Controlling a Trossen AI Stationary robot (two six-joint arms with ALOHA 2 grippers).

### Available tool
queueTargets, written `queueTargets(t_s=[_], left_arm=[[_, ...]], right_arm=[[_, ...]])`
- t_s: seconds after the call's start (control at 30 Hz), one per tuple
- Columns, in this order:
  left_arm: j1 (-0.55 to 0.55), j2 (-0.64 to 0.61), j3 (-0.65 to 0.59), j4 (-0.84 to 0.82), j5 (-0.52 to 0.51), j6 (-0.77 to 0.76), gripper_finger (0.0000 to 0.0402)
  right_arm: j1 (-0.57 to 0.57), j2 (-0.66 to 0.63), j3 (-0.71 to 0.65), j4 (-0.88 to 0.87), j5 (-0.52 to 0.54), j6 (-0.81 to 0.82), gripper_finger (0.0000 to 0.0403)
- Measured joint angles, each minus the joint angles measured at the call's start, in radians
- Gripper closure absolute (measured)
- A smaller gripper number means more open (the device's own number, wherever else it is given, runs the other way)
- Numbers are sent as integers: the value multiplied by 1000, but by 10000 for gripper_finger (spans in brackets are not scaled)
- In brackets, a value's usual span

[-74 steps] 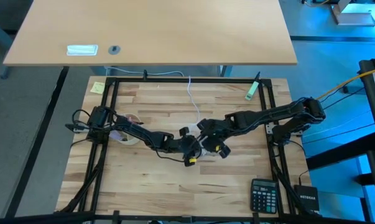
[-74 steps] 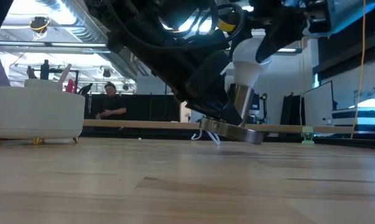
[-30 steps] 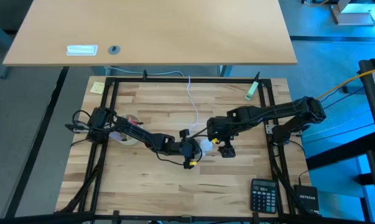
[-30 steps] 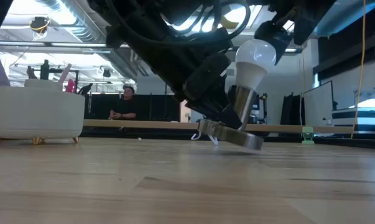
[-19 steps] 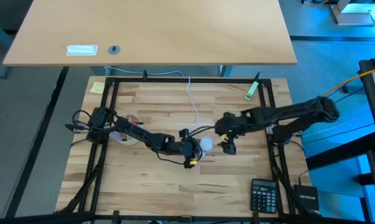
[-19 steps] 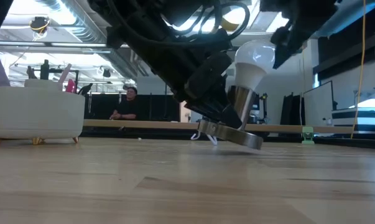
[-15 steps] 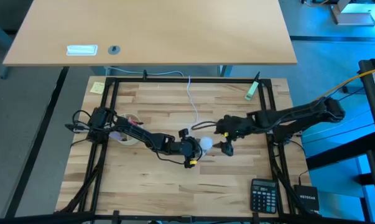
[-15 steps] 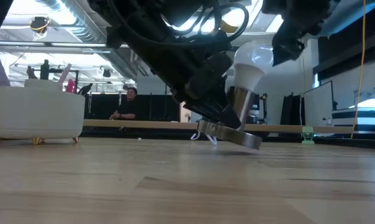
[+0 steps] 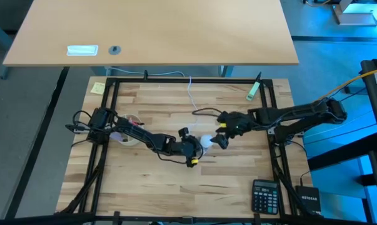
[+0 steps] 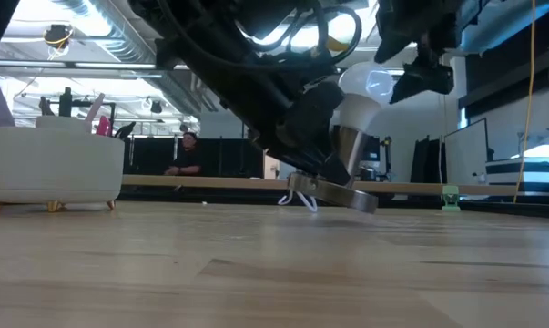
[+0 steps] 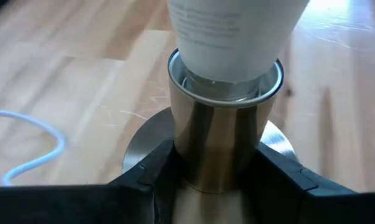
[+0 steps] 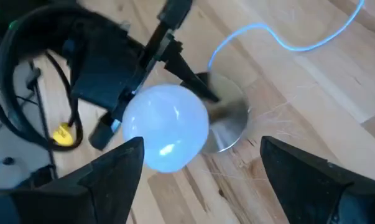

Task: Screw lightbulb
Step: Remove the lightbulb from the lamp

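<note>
Most of the job looks done: the lightbulb [image 11: 234, 34] sits in the socket [image 11: 221, 140], which the left gripper [image 11: 218, 180] pinches; the right gripper [image 12: 203, 171], jaws spread, hovers just beside the bulb.

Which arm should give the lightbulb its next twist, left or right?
Right. The right claw is open just above the lightbulb, free to grasp it. The left claw is shut on the socket, steadying it, so it should stay put.
</note>
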Motion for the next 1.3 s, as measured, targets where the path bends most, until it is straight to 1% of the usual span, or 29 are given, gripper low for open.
queueTargets(t_s=[0.13,0.17,0.27,0.4,0.47,0.57,0.63,0.8,0.9,1.0,1.1,1.2,1.3], left_arm=[[-3,0,13,-33,-118,3,246],[-4,0,20,-56,-139,0,246],[-4,0,28,-99,-184,-32,246],[-4,0,28,-99,-186,-52,246],[-2,0,28,-116,-185,-53,246],[-2,0,27,-113,-185,-56,246],[-2,0,28,-102,-186,-53,246],[0,0,28,-105,-186,-52,246],[1,0,28,-100,-186,-38,246],[6,0,28,-119,-185,-36,246],[6,-2,29,-117,-187,-45,246],[11,-2,29,-129,-185,-56,246],[11,-2,29,-124,-186,-52,246]], right_arm=[[-42,0,2,2,-64,3,79],[-44,0,2,7,-62,-4,79],[-42,0,3,29,-5,-23,79],[-42,22,5,48,87,-38,79],[-42,49,5,64,97,-51,79],[-42,69,5,149,70,-79,79],[-42,70,19,148,32,-80,79],[-41,73,52,117,45,-80,79],[-41,117,54,110,69,-78,79],[-27,165,53,126,53,-84,79],[-25,177,54,161,55,-85,79],[-29,183,53,111,38,-68,79],[-28,189,54,102,71,-62,79]])
